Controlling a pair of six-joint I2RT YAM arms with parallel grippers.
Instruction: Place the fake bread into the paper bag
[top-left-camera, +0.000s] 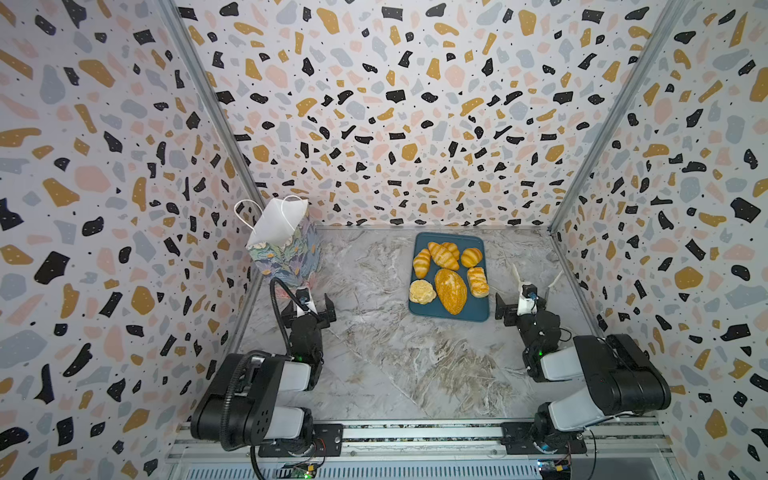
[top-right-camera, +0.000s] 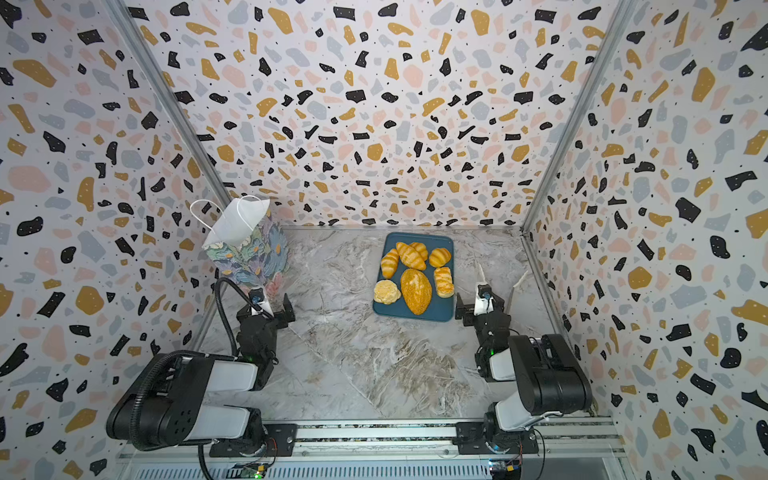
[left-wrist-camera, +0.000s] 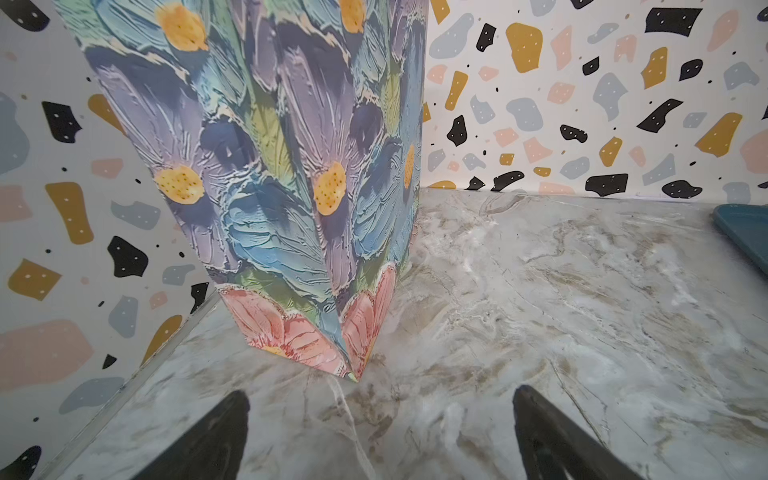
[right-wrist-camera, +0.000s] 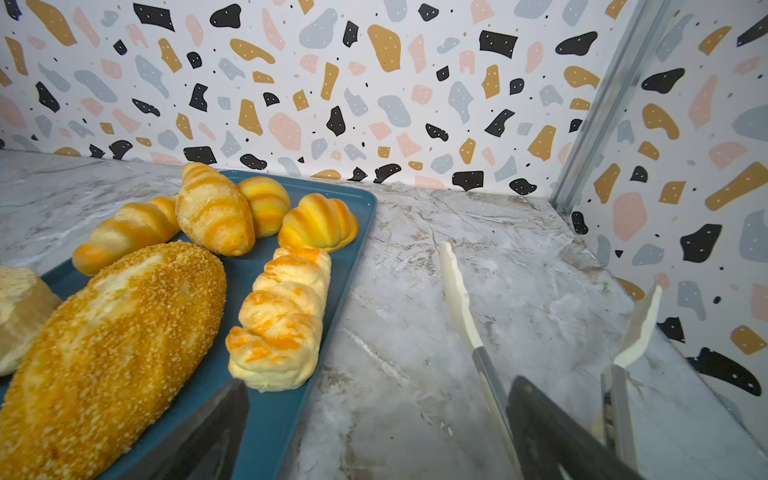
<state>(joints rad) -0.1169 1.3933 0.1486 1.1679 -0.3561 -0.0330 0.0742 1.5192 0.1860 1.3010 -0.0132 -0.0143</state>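
Observation:
The fake bread lies on a dark-blue tray (top-left-camera: 473, 314) at the back right in both top views. It includes striped croissants (top-left-camera: 443, 255), a ridged roll (top-left-camera: 471, 257), a speckled oval loaf (top-left-camera: 451, 291), a pale bun (top-left-camera: 422, 291) and a twisted roll (right-wrist-camera: 282, 320). The floral paper bag (top-left-camera: 282, 249) stands upright at the back left, its white mouth open and handles up. My left gripper (top-left-camera: 307, 304) is open just in front of the bag's bottom corner (left-wrist-camera: 353, 374), not touching it. Open too, my right gripper (top-left-camera: 523, 301) sits beside the tray's right edge, one finger (right-wrist-camera: 232, 407) just outside the tray rim.
White-tipped metal tongs (right-wrist-camera: 455, 282) spread in a V by my right gripper's outer finger, close to the right wall (top-left-camera: 582, 291). Patterned walls enclose the marble table (top-left-camera: 395, 353) on three sides. A metal rail (top-left-camera: 415, 432) carries both arm bases at the front.

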